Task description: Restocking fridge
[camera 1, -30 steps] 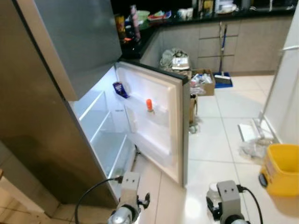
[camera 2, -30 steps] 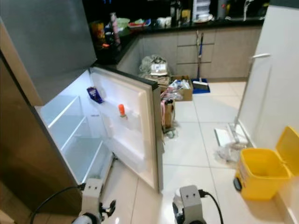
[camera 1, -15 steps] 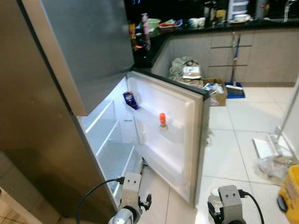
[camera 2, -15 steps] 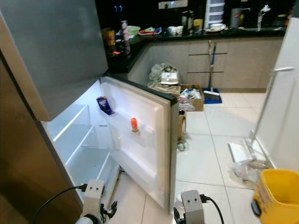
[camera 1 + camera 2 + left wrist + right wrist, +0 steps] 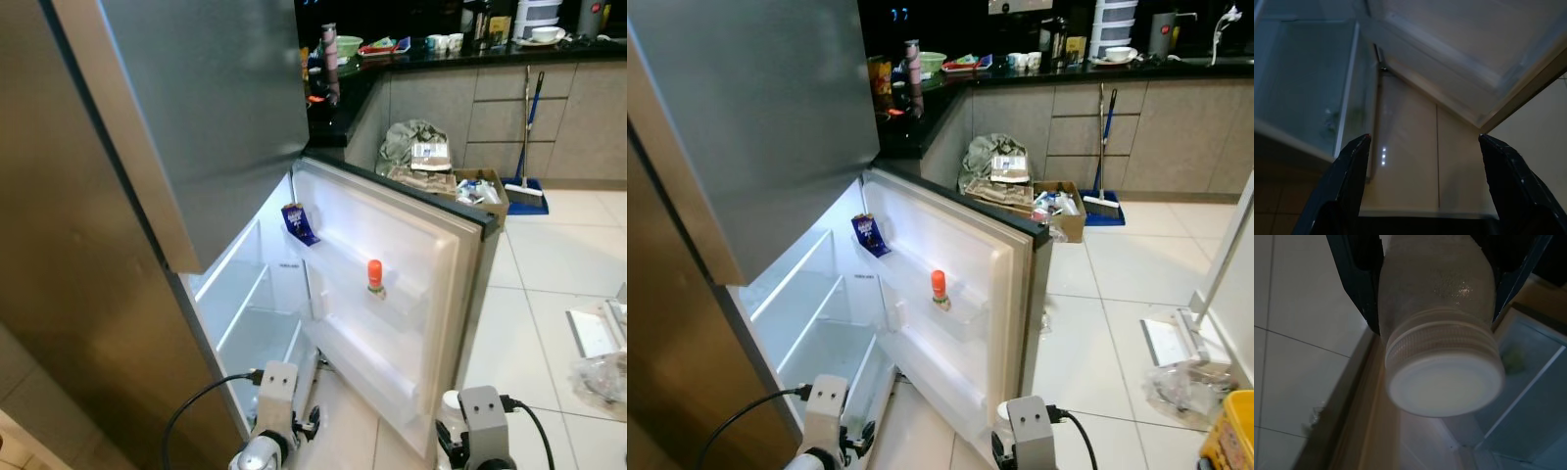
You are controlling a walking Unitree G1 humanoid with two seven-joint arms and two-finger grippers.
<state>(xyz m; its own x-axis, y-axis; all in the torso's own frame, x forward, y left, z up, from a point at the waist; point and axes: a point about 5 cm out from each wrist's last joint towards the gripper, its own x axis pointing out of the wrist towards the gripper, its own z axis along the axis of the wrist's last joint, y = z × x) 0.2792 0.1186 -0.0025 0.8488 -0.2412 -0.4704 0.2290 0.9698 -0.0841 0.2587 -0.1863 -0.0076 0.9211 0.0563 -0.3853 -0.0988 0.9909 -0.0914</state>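
Note:
The fridge's lower door (image 5: pixel 411 255) stands wide open, lit inside, with bare glass shelves (image 5: pixel 257 328). On the door's racks stand a small orange-capped bottle (image 5: pixel 374 276) and, higher up, a blue carton (image 5: pixel 297 221). My right gripper (image 5: pixel 1435 279) is shut on a frosted bottle with a white screw cap (image 5: pixel 1442 382), held low in front of the door's outer edge; the cap (image 5: pixel 450 400) peeks out beside the wrist. My left gripper (image 5: pixel 1422 142) is open and holds nothing, low by the fridge's bottom sill (image 5: pixel 306 423).
A dark counter (image 5: pixel 392 54) with bowls and bottles runs behind the door. A cardboard box of clutter (image 5: pixel 470 186) and a broom (image 5: pixel 529 147) stand by the cabinets. A flat mop (image 5: pixel 1176 338), a plastic bag (image 5: pixel 1190 382) and a yellow bucket (image 5: pixel 1229 441) sit on the tiled floor at the right.
The whole view has swung toward the fridge, so the door now sits more central and the yellow bucket has slid to the right edge. Both grippers keep their state.

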